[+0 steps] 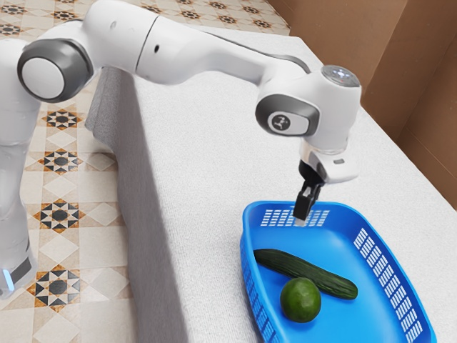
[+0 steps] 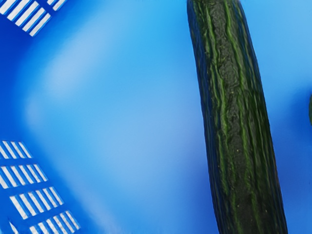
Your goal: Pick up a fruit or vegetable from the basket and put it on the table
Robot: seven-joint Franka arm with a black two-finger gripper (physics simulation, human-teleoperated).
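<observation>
Standing on the white-clothed tabletop (image 1: 207, 157), a blue plastic basket (image 1: 343, 246) holds a long dark-green cucumber (image 1: 326, 281), slanting below the black claw (image 1: 300, 219), exterior-camera side; apart or together, I can't tell. In front lies a round green fruit (image 1: 300, 300).

A pale, finely textured cloth (image 1: 207, 143) covers the table and hangs down its side. Below, cream floor tiles (image 1: 86, 250) carry dark star patterns edged in orange; a plain brown wall (image 1: 421, 93) rises beyond.
</observation>
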